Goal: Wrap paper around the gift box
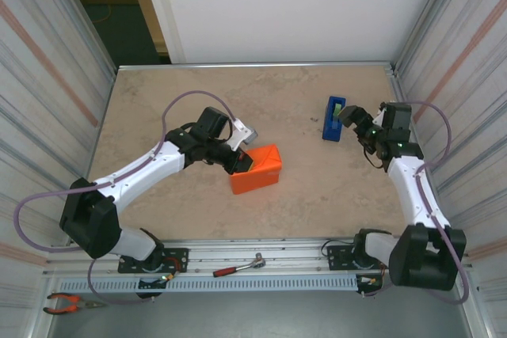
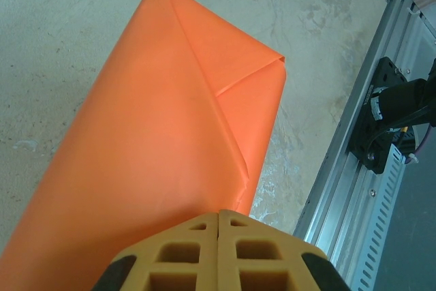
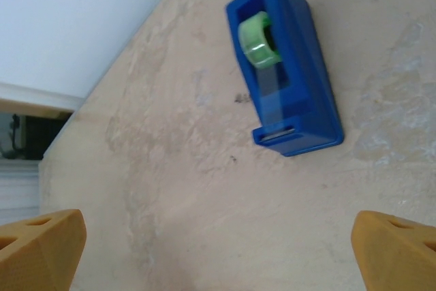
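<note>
Jaws of the left gripper (image 1: 239, 161) are pressed nearly together, pinching the left end of the paper (image 1: 258, 169). That orange sheet is folded into a box-shaped parcel, a diagonal crease running to one corner, and lies near the middle of the surface (image 1: 158, 108). Well to its right stands a blue tape dispenser (image 1: 333, 119) holding a green roll. Just beside it hovers the right gripper (image 1: 348, 119), jaws spread wide and empty, apart from the dispenser.
</note>
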Controlling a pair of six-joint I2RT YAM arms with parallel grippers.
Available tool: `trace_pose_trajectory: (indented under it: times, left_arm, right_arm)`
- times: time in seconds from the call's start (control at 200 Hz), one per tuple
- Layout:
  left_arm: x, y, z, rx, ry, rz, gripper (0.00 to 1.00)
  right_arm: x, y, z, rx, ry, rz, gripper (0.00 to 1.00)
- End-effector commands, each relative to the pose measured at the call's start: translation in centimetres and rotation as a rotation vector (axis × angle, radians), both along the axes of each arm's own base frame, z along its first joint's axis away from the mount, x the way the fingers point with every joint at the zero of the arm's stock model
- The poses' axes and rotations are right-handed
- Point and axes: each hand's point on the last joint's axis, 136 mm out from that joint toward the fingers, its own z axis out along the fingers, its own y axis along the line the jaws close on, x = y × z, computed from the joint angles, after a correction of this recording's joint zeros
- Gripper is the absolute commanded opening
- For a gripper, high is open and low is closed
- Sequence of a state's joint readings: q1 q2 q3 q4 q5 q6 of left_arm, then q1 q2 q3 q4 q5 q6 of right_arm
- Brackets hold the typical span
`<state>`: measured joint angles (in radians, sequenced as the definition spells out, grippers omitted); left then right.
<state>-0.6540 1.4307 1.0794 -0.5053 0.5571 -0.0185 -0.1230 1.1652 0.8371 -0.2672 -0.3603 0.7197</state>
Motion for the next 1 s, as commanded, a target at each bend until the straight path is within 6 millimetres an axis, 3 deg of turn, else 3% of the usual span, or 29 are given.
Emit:
trace_pose_trajectory:
  times: [0.0,0.21,0.441,0.691,0.997]
  left_arm:
    - [-1.3,1.2,-4.2,0.107,0.097,-0.004,0.00]
    - [-1.3,1.2,-4.6,0.113,0.106,-0.006,0.00]
    - [-1.3,1.3,-5.0,0.123,0.117,-0.006,0.00]
    - [-1.4,1.3,-5.5,0.132,0.132,-0.005,0.00]
    - [-1.4,1.2,-5.7,0.130,0.141,-0.009,0.00]
  right_arm:
    - [2.1,-0.3,-0.2,0.070,-0.038,0.023,0.98]
    - [5.8,-0.8,-2.9,0.218,0.005,0.089,0.99]
    - [8.9,-0.8,-6.2,0.341,0.043,0.143,0.69]
    - [9.9,-0.4,-8.4,0.378,0.074,0.174,0.47]
    - [9.8,0.9,-9.7,0.395,0.096,0.209,0.36]
